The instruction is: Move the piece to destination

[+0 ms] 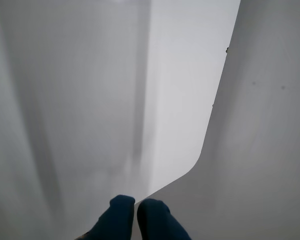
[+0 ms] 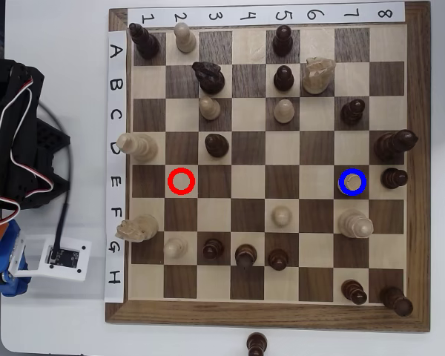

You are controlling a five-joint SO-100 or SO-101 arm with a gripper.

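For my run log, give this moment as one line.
small cream wooden pawn: inside blue-ringed dark brown square | claw: shut, empty, over white table

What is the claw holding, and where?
Nothing: in the wrist view the claw has its blue tips together with no piece between them, over bare white surface.

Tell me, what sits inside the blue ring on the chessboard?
A cream pawn stands inside the blue ring, seen from above as a round head. Its base and the square beneath are hidden.
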